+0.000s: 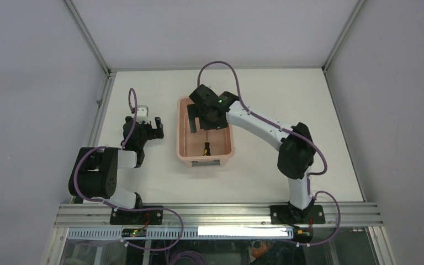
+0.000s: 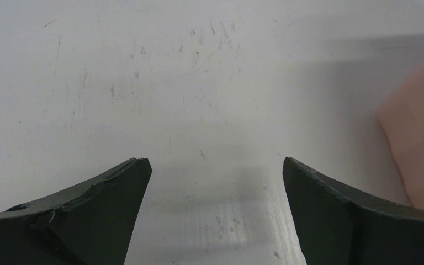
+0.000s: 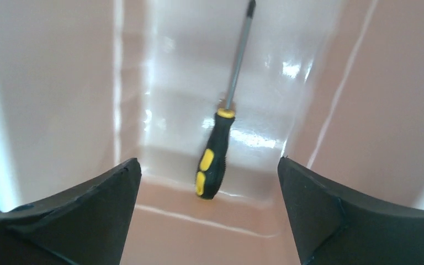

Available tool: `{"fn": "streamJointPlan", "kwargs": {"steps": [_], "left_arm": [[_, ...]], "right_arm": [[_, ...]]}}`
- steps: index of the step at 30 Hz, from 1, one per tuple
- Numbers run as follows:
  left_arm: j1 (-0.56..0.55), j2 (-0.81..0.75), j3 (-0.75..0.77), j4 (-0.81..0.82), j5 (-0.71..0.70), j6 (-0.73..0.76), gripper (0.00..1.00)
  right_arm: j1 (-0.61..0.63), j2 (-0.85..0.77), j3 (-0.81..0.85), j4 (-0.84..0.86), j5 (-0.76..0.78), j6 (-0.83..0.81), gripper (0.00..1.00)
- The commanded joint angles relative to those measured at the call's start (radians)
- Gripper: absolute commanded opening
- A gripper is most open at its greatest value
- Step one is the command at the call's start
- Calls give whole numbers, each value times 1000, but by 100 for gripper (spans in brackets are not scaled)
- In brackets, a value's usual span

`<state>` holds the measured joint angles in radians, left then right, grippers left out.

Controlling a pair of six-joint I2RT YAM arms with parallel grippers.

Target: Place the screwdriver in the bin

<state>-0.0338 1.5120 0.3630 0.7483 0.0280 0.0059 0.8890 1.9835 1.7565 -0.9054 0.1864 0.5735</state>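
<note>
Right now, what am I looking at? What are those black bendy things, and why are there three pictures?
Those are two robot arms bolted to the near edge of a white table. One picture comes from a camera up high, looking down on everything. The other two come from small cameras on each arm's wrist, so you see the dark fingers at the bottom.

The pink tub is the bin. Inside it lies a small screwdriver with a yellow and black handle and a thin metal shaft. The right end effector hangs over the bin, open and holding nothing; the screwdriver lies on the bin's floor below it.

The left end effector is open too, over bare table beside the bin, and it is empty.
</note>
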Motion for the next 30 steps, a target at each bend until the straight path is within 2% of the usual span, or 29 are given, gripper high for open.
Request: {"fn": "streamJointPlan", "kwargs": {"steps": [1,6,11,16,22,26,30], "left_arm": [[-10,-5,17,62,8,-15,99],[-10,-4,17,63,9,-15,99],[-10,-5,18,62,9,-15,99],[-10,-5,17,62,9,-15,99],[-11,-4,18,62,9,-15,99],[-10,-5,18,62,8,-15,99],[-10,-5,18,63,8,-15,99]], "right_arm": [[3,-165,134,-88,8,-116,99],[-20,-315,109,-47,-12,-230,99],[-98,-484,-55,32,11,-304,99],[-279,-652,-305,95,7,-301,99],[-472,-833,-697,302,13,-317,99],[-539,-922,-930,485,6,-279,99],[-550,-944,-1057,578,26,-199,99]]}}
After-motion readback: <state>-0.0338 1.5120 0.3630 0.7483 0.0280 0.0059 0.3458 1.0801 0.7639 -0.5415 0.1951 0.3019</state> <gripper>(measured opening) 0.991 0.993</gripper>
